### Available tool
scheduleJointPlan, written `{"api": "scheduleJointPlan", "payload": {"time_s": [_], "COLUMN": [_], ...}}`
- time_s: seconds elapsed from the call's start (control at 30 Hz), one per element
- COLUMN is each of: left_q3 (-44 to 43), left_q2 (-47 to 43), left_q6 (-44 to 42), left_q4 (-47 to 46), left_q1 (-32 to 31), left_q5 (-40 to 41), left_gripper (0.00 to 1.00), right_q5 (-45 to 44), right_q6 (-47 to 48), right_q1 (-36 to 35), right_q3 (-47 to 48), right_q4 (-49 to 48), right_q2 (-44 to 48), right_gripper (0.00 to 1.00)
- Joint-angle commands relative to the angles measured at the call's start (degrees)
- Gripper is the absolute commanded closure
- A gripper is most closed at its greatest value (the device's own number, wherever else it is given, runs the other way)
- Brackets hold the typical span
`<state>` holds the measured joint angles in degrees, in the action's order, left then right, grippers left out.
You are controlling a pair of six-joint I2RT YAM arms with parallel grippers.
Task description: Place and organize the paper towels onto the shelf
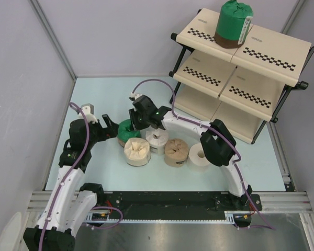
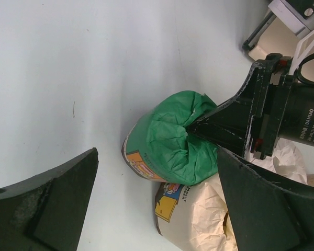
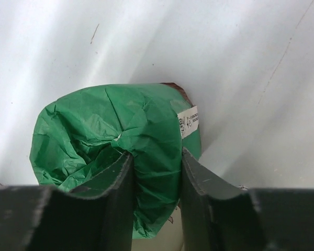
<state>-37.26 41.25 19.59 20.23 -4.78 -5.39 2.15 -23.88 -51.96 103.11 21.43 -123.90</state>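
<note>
A green-wrapped paper towel roll [image 1: 126, 132] [image 3: 120, 120] stands on the table, left of the other rolls. My right gripper [image 1: 134, 121] [image 3: 157, 162] pinches its rim: one finger [image 3: 115, 188] sits in the roll's top hollow and the other [image 3: 201, 180] presses the outer wall. To the left of this roll [image 2: 170, 138] my left gripper [image 1: 109, 127] [image 2: 157, 157] is wide open and holds nothing. A second green roll [image 1: 233, 23] stands upright on the top tier of the shelf [image 1: 275, 44].
A cream roll [image 1: 137, 151] [image 2: 204, 214] touches the green one. White [image 1: 157, 140], tan [image 1: 176, 151] and bare white [image 1: 200, 155] rolls lie in a row to its right. The shelf's lower tiers [image 1: 209, 70] hold nothing. Grey walls enclose the table.
</note>
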Motion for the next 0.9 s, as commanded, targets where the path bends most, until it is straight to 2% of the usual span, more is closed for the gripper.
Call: {"api": "scheduleJointPlan", "payload": {"time_s": [0.0, 0.17, 0.4, 0.63, 0.77, 0.87], "left_q3": [-0.01, -0.1, -0.27, -0.1, -0.1, -0.45], "left_q2": [-0.39, 0.32, 1.02, 0.76, 1.46, 2.16], "left_q6": [0.97, 0.88, 0.88, 0.88, 0.88, 0.8], "left_q4": [-1.16, -1.33, -1.42, -1.6, -1.6, -1.51], "left_q1": [0.56, 0.64, 0.64, 0.64, 0.64, 0.64], "left_q5": [0.47, 0.2, 0.2, 0.11, -0.15, -0.33], "left_gripper": [0.0, 0.0, 0.0, 0.0, 0.0, 0.0], "right_q5": [-0.39, -1.1, -5.66, -9.01, -13.03, -13.84], "right_q6": [1.82, 1.38, 2.78, 4.54, 10.5, 11.66], "right_q1": [0.72, 1.87, 4.06, 7.22, 7.93, 9.95], "right_q3": [-1.51, -0.72, 4.99, 11.4, 16.22, 20.79], "right_q4": [1.68, 2.3, 6.51, 11.35, 14.95, 18.73], "right_q2": [2.6, 5.06, 11.04, 22.27, 28.34, 34.04], "right_gripper": [0.71, 0.73, 0.73, 0.73, 0.72, 0.72]}}
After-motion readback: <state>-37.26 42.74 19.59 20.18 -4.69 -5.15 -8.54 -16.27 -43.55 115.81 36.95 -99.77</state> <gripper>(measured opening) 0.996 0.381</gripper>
